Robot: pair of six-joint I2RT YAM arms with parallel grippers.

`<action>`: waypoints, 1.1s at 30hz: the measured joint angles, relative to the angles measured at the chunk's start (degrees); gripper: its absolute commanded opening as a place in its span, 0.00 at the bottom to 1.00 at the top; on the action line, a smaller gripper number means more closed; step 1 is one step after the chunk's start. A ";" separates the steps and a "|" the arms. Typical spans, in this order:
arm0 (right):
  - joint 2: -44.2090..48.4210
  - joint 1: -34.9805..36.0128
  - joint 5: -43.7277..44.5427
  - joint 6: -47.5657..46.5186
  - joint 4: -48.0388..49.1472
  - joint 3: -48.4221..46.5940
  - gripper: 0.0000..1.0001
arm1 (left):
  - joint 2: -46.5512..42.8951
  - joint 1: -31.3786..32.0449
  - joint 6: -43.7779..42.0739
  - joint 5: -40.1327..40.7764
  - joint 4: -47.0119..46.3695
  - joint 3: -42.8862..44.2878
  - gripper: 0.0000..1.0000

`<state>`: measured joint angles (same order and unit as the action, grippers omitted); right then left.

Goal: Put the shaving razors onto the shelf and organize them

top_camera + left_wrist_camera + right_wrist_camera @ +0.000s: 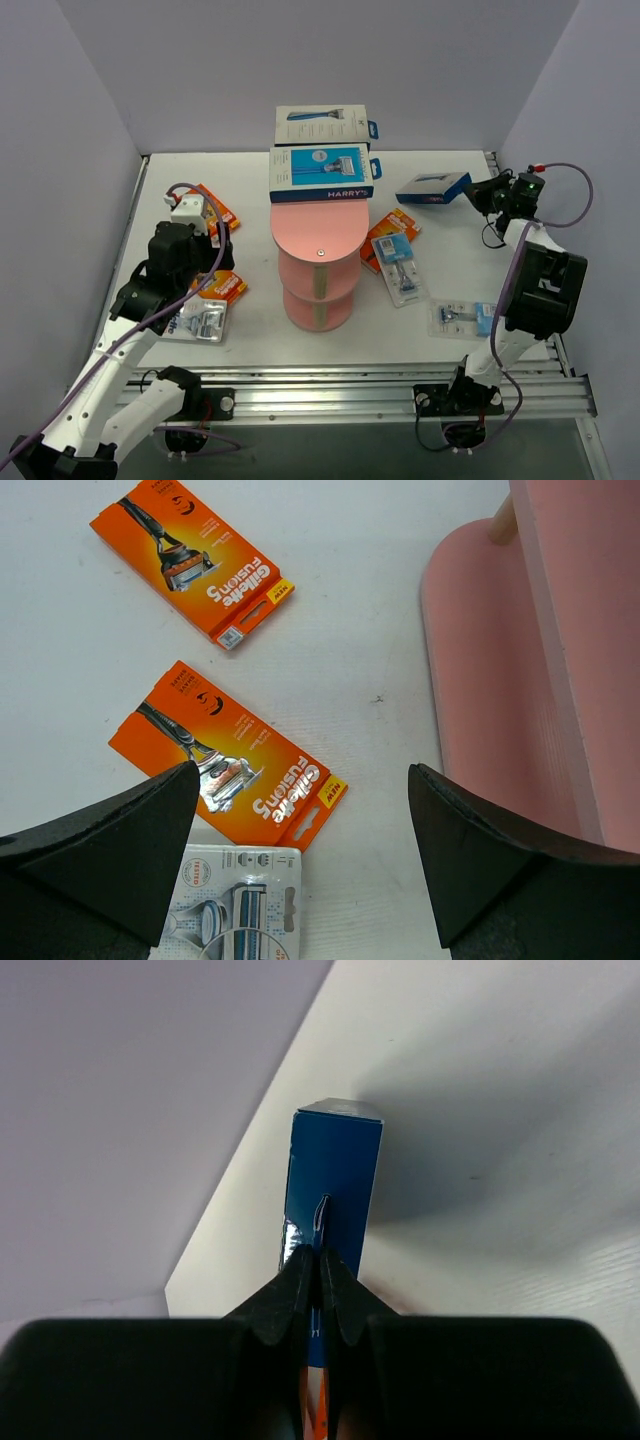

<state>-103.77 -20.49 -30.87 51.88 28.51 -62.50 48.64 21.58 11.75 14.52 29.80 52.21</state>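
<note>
With 2 Harry's boxes [322,172] on the shelf [318,228], the right gripper [318,1265] clamps the blue box [335,1175] by its hang tab (left gripper [303,810] gapes empty), so lifting it shelfward seems next.

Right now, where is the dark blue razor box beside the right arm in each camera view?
Top external: blue box at upper right, just left of the right pincer.
Left wrist: not in it.
Right wrist: blue box at centre, seen end-on.
Shared landmark: the right pincer, shut on the box's hang tab in both views.
</note>
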 measured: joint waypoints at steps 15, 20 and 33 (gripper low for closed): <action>17.49 1.86 2.25 -3.08 -14.78 -1.20 0.00 | -1.25 0.00 0.00 -0.20 0.00 0.00 0.94; 23.02 1.86 2.36 -5.55 -22.25 -3.80 0.00 | -1.73 0.00 0.00 -0.22 0.00 0.00 0.94; 34.77 1.84 -3.69 -9.84 -39.58 -21.44 0.00 | -4.26 0.24 0.11 0.22 0.00 0.00 0.94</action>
<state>-68.99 -18.65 -34.57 42.04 -11.07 -83.94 44.38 21.82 11.86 14.74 29.80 52.21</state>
